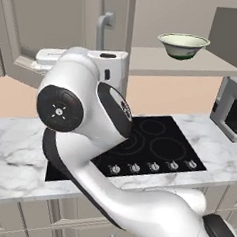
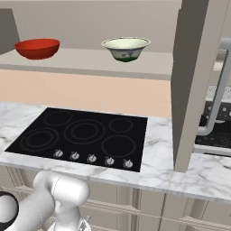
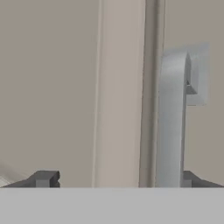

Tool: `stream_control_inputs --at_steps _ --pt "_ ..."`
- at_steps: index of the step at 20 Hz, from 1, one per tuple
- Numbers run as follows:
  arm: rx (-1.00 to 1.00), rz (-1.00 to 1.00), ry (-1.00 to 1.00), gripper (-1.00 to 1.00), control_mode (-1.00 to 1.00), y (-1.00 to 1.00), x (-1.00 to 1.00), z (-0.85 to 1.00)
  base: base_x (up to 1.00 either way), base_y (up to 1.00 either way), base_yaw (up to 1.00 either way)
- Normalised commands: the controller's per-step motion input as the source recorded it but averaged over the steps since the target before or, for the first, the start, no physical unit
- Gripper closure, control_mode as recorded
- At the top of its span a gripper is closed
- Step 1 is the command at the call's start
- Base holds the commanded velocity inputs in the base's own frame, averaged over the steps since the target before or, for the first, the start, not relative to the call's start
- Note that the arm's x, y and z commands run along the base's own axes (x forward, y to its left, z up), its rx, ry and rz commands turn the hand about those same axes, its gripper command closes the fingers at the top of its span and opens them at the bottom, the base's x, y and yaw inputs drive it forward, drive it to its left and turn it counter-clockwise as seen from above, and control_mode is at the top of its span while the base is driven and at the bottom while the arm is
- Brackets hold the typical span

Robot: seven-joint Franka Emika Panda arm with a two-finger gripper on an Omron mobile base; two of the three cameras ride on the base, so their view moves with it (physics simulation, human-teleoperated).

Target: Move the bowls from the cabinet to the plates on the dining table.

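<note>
Two bowls are seen on the open shelf of the cabinet (image 2: 194,67): the red bowl (image 2: 37,48) toward the left in the right base view, and the cream-green bowl (image 2: 126,48) well apart from it, further right. Both are upright and rest directly on the shelf (image 2: 90,61). In the left base view, the cream-green bowl is shown on the same shelf, above the marble desk (image 1: 18,148) with the black cooktop (image 1: 158,148); a coffee machine (image 1: 231,111) is placed at the desk's right end. The tool (image 3: 113,180) is held close to a cabinet door, with a vertical metal bar handle (image 3: 173,118) just inside its right fingertip (image 3: 189,179). Its tips are spread wide apart, and nothing is clamped between them. One door is swung open at the right.
</note>
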Motion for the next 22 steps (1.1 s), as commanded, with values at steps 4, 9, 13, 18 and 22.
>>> stream_control_inputs --at_steps 4,9,13,18,22 --pt "-0.06 -0.01 0.0 -1.0 -1.0 0.1 -0.15 0.04 0.0 0.0 0.0" --pt "-0.01 0.0 0.0 -1.0 -1.0 0.03 -0.05 0.0 0.0 0.0 0.0" --pt "-0.08 -0.02 -0.02 -1.0 -1.0 0.23 -0.57 0.0 0.0 0.0 0.0" --pt "-0.06 -0.02 -0.04 -1.0 -1.0 0.22 -0.26 0.0 0.0 0.0 0.0" --pt "0.0 0.0 -0.02 -1.0 -1.0 0.0 -0.22 0.0 0.0 0.0 0.0"
